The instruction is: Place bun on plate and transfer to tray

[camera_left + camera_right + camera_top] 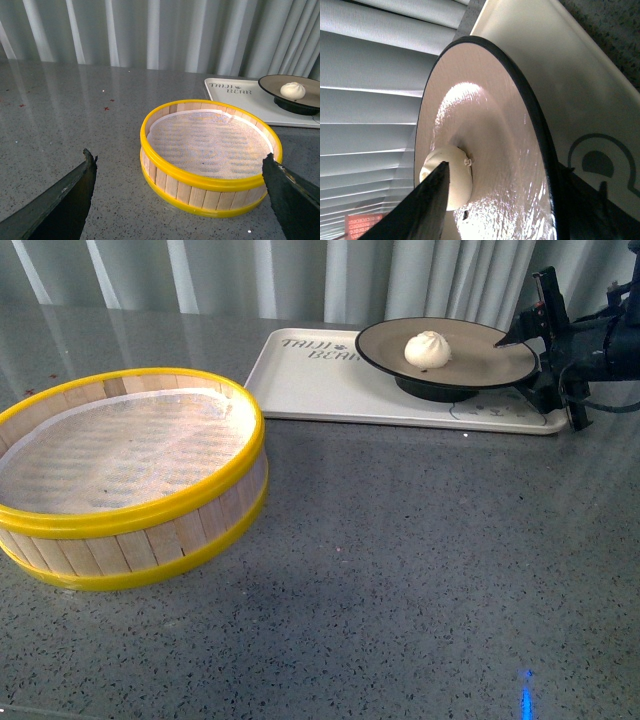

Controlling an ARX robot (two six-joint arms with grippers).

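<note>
The white bun (427,348) sits in the middle of the black-rimmed plate (490,358). The plate appears to rest by its dark foot on the right half of the cream tray (300,380) at the back of the table. My right gripper (530,365) is open, one finger above and one below the plate's right rim. In the right wrist view, the bun (457,177), plate (495,115) and tray (560,75) share the picture with the curtains, with that gripper (520,175) straddling the rim. My left gripper (178,156) is open and empty, and out of the front view.
A bamboo steamer basket (130,475) with yellow rims and a white liner stands at the front left. In the left wrist view the basket (210,185) lies just ahead of the left fingers (75,195). Grey speckled tabletop (420,560) lies between basket and tray; curtains hang behind.
</note>
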